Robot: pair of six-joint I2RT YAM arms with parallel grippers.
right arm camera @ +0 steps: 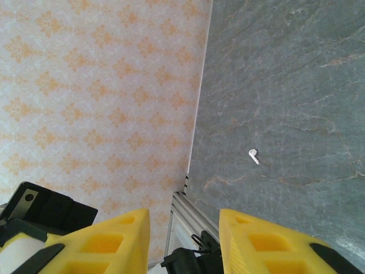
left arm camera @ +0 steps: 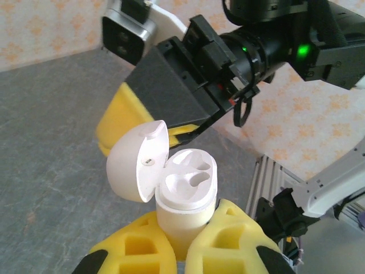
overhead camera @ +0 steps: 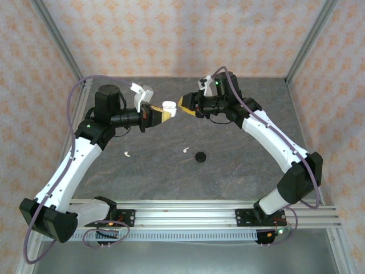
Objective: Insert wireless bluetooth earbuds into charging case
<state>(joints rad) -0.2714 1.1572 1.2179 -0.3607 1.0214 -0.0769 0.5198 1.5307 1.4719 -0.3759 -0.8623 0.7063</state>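
Top view: the left claw (overhead camera: 161, 113), just left of centre in the upper half of the frame, was clamped on a white oval plastic charging case (overhead camera: 169, 105), held clear above the grey marbled counter (overhead camera: 159, 174). The right claw (overhead camera: 185, 105) faced it from the right, its yellow tips just beside the case; whether they touched it could not be told here. A tiny white short-stemmed earbud (overhead camera: 127, 153) lay on the counter left of centre, and a second white earbud (overhead camera: 185, 150) lay at centre, both well apart from the case. A small black round object (overhead camera: 200, 156) sat just right of the second white earbud, too small to identify further. Left wrist view: yellow foam fingers (left arm camera: 228, 240) at the bottom edge gripped the case body upright; its hinged lid (left arm camera: 137, 162) stood open to the left, and two hollow white sockets (left arm camera: 191, 171) faced upward. The black and yellow body of the right claw sat at upper centre, close behind the lid. Right wrist view: the right claw's two yellow fingers (right arm camera: 108, 240) at the bottom edge stood apart, gripping nothing, with the patterned wall (right arm camera: 97, 85) and the counter beyond them; one white earbud (right arm camera: 253, 156) lay on the counter right of centre.
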